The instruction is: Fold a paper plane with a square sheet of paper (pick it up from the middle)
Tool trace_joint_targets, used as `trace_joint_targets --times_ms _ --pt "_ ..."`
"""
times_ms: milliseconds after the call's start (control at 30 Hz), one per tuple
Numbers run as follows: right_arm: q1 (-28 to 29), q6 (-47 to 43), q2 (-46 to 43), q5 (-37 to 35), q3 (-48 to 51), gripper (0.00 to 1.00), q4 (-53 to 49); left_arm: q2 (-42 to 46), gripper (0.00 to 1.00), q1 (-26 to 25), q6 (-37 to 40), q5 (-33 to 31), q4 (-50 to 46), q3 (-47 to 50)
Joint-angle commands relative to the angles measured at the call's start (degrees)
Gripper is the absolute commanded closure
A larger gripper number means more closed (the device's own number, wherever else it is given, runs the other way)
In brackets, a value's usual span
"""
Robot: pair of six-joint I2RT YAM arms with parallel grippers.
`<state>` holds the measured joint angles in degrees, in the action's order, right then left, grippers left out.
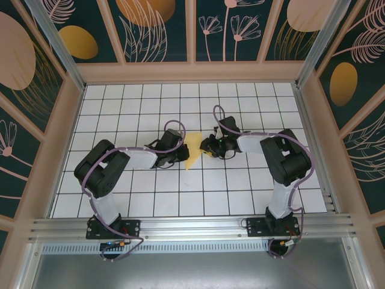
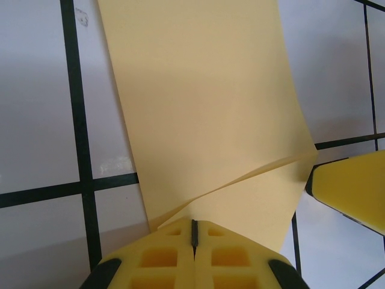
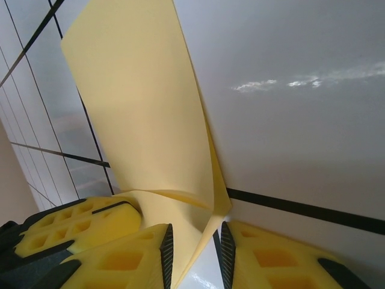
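Bench: white tiled bench [image 1: 120, 198] with black grid lines, walled on three sides by dark panels [image 1: 156, 30] painted with orange ovals and pale leaf drawings.
Task item: the square sheet of paper [image 1: 194, 152], plain yellow, is at mid-bench between the two arms, narrowing to a point toward the near edge in the top view.
Condition of sheet: partly folded. The left wrist view shows one diagonal flap lying across the near part of the sheet. The right wrist view shows the sheet rising off the tiles, with a raised fold line close to the fingers.
Left gripper: the left gripper [image 2: 194, 224] is at the sheet's left edge. Its yellow fingers [image 2: 162, 259] are clenched, with only a thin dark seam between them.
Left grasp: the tips meet at the near corner of the sheet, under the diagonal flap, and appear to pinch the paper there.
Right gripper: the right gripper [image 3: 194, 232] is at the sheet's right edge, facing the left one across the paper.
Right grasp: its fingers [image 3: 258, 259] stand apart on either side of the sheet's folded edge. A gap is visible between the dark pads, so they are not clamped on the paper.
Proximity: one right finger shows in the left wrist view just beside the sheet's right corner.
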<state>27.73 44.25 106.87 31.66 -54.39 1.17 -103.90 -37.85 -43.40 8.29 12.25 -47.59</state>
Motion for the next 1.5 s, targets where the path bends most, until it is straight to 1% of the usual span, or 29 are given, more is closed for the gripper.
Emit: trace_joint_targets --times_ms 0,200,467,567,633,733,800,833,933,1033,1200,1267,1467 --pt "-0.08 -0.35 1.33 1.96 -1.45 0.7 0.92 -2.05 1.0 -0.25 -0.11 -1.1 -1.56 -0.46" --pt "0.05 -0.63 1.73 6.22 -0.98 0.73 4.27 -1.89 1.0 -0.22 -0.14 -1.23 -1.86 -0.41" --pt "0.14 -2.91 3.72 10.0 -1.87 0.76 3.7 -1.29 1.0 -0.25 0.32 -1.96 -2.82 -0.75" --pt "0.12 -3.04 4.54 10.31 -2.21 0.83 3.55 -0.47 1.0 -0.27 1.18 -2.31 -3.58 -1.04" --pt "0.14 -2.66 3.98 8.84 -2.64 0.92 2.98 0.71 0.96 -0.3 2.16 -2.9 -4.87 -1.44" --pt "0.05 -2.02 1.28 4.39 -2.34 0.98 2.47 3.59 0.89 -0.3 3.67 -4.86 -7.57 -2.54" --pt "0.05 -1.8 -1.02 1.43 -2.05 1.0 1.74 5.29 0.84 -0.28 4.62 -6.7 -9.32 -3.37" --pt "0.02 -1.44 -2.26 0.08 -1.65 1.0 1.56 7.7 0.8 -0.3 5.26 -7.61 -9.97 -3.63" --pt "-0.04 -0.01 -5.77 -3.69 -0.18 1.0 0.87 11.69 0.69 -0.27 7.12 -8.3 -9.39 -3.43" --pt "0.14 3.47 -9.06 -7.24 1.64 1.0 0.06 15.45 0.61 -0.25 9.68 -5.51 -4.84 -1.01" --pt "0.97 11.05 -13.21 -11.59 4.32 1.0 -0.6 19.45 0.49 -0.23 12.79 1.56 5.52 5.16" --pt "1.23 13.27 -14.16 -12.84 4.7 1.0 -1.36 19.64 0.47 -0.22 14.22 3.39 8.91 6.96" --pt "2.41 16.84 -14.84 -14.87 3.98 1.0 -3.4 18.42 0.39 -0.74 21.71 4.89 17.59 10.52"
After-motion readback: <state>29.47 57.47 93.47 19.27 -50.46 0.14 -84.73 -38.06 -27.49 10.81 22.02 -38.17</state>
